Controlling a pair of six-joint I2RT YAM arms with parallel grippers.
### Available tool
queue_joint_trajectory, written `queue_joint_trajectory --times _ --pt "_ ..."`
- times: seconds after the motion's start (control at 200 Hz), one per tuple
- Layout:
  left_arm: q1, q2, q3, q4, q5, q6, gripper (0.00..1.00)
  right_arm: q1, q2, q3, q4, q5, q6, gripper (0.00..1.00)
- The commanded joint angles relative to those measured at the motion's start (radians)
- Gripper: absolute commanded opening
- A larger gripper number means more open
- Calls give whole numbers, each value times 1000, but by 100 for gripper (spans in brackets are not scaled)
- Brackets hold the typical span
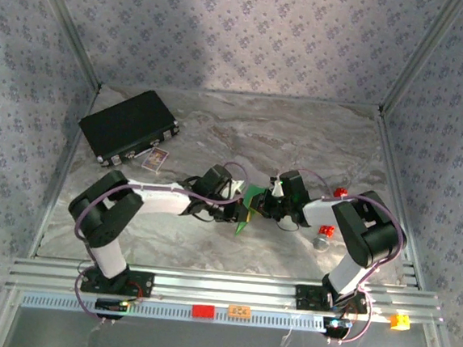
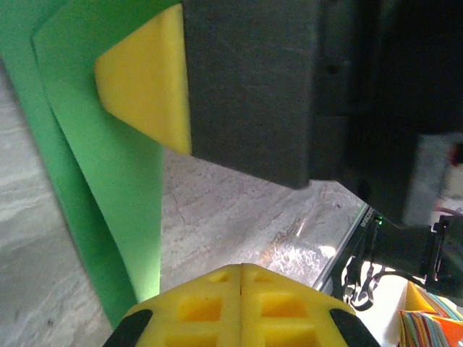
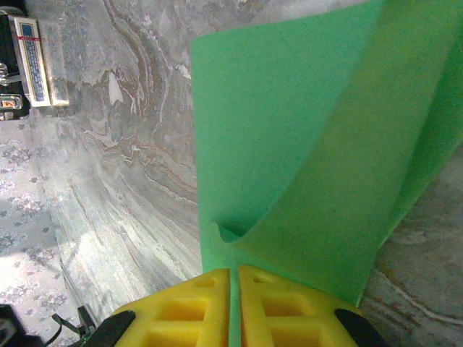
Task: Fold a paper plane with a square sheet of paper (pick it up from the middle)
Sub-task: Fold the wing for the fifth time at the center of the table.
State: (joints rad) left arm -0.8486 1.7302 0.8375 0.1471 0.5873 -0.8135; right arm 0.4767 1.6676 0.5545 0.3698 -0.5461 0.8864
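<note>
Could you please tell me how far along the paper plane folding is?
Done: the green sheet is picked up and bent into a loose fold. In hand: the right gripper has its jaws shut on it; the left gripper is shut beside it, grip unclear. Left: the sheet has no pointed plane shape yet.

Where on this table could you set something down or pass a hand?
Free: far table, right of the black case; near strip between the arm bases. Crowded: centre, around the green paper; red pieces beside the right arm.
</note>
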Motion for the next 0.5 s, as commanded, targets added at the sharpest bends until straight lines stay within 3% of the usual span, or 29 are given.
queue_joint_trajectory --times 0.0,0.495 --pt "-11 42 45 52 51 -12 3 11 54 -24 -117 121 -6 14" --pt "-16 151 45 -10 8 23 3 10 45 -29 -123 123 -4 14"
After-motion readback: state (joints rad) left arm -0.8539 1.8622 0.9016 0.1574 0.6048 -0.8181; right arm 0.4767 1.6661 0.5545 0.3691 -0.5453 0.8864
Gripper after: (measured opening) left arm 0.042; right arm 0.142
